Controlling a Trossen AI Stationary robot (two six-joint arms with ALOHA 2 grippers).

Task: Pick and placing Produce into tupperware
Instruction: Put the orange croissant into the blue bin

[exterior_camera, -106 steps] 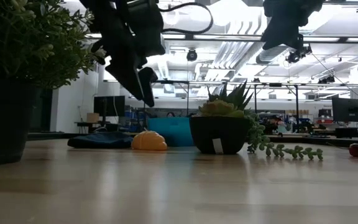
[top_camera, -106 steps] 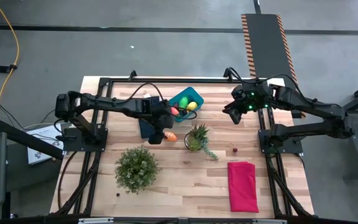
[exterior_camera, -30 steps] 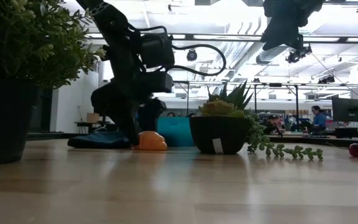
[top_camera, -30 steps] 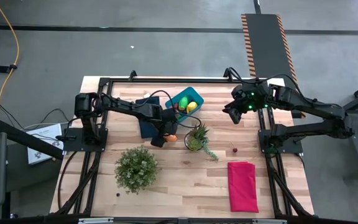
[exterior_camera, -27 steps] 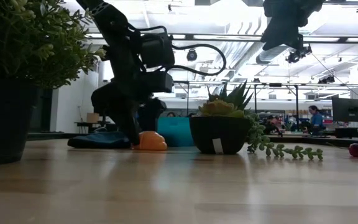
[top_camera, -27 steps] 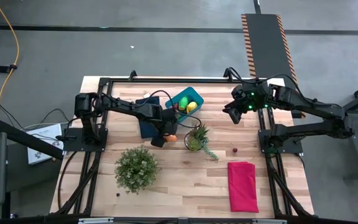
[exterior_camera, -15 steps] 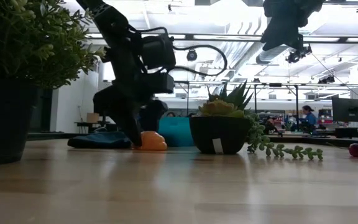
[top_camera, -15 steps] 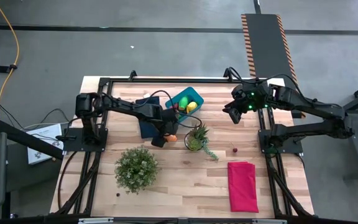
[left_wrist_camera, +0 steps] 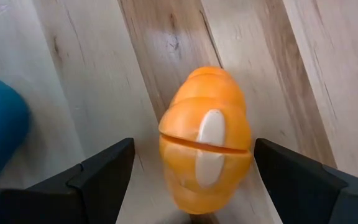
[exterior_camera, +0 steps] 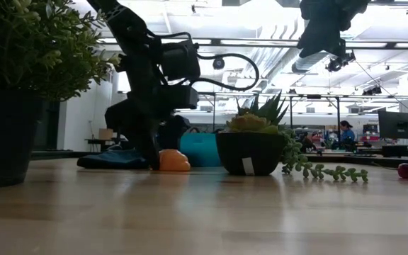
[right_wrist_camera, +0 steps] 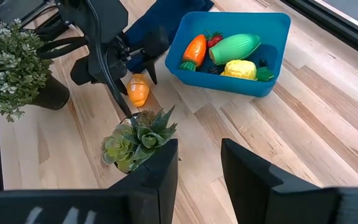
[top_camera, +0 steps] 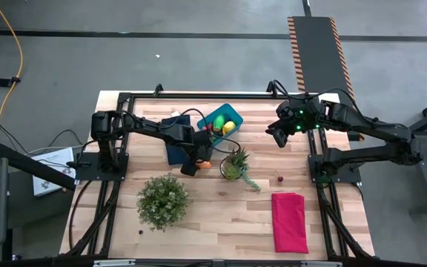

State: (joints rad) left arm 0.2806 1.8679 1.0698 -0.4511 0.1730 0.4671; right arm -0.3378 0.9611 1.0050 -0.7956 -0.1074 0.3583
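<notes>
An orange oval produce piece (left_wrist_camera: 207, 137) lies on its side on the wooden table, beside the dark blue cloth (top_camera: 173, 148). My left gripper (top_camera: 202, 165) is down at the table, pointing steeply down. It is open, with one finger (left_wrist_camera: 104, 174) on each side of the orange piece, and I see no touch. The blue tupperware (right_wrist_camera: 229, 81) stands farther back, holding a green oval (right_wrist_camera: 235, 45), a carrot (right_wrist_camera: 193, 51) and a yellow lemon (right_wrist_camera: 241, 70). My right gripper (top_camera: 279, 137) hangs high at the far right, open with nothing between its fingers.
A spiky plant in a small pot (top_camera: 233, 165) stands just right of the orange piece. A bushy potted plant (top_camera: 163, 200) is near the front left. A red cloth (top_camera: 289, 221) lies front right, with a small red thing (top_camera: 280, 178) near it.
My left gripper has come down from above the table until its open fingers stand on either side of the orange piece. Over the last second it has kept still. The orange piece has stayed where it was.
</notes>
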